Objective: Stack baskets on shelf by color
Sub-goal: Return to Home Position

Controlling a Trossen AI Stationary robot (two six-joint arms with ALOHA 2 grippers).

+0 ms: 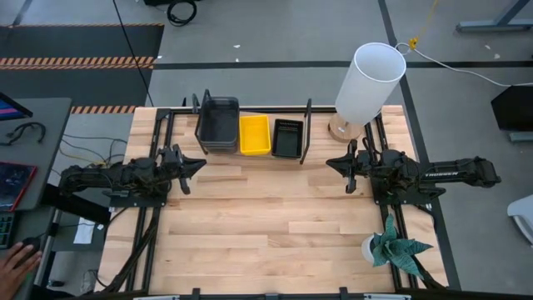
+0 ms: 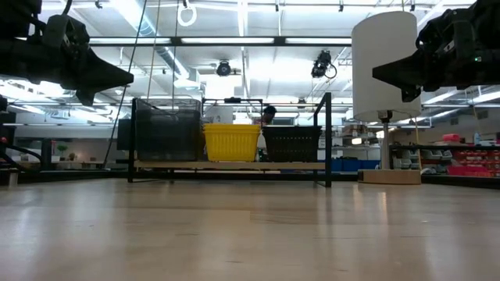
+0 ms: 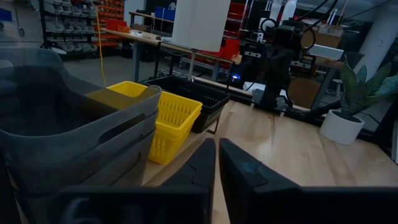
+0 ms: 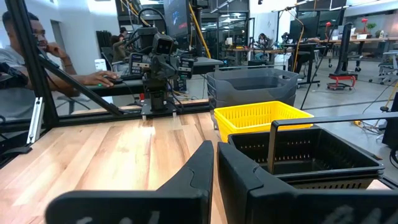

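Note:
On the shelf [image 1: 250, 155] at the table's far edge stand a smoky grey basket stack [image 1: 217, 123], a yellow basket [image 1: 255, 134] and a black slotted basket [image 1: 287, 137], side by side on the wooden plank. They also show in the low view: grey [image 2: 166, 129], yellow [image 2: 231, 142], black [image 2: 291, 144]. My left gripper [image 1: 198, 166] hovers shut above the table's left part, in front of the shelf's left end. My right gripper [image 1: 331, 162] hovers shut on the right, facing the left one. Both hold nothing.
A white lamp [image 1: 366, 83] on a wooden base stands at the far right corner, beside the shelf's right end. A potted plant [image 1: 391, 247] sits near the right near corner. A person's hand [image 1: 15, 265] is off the table's left. Bare wooden tabletop [image 1: 266, 225] lies between the arms.

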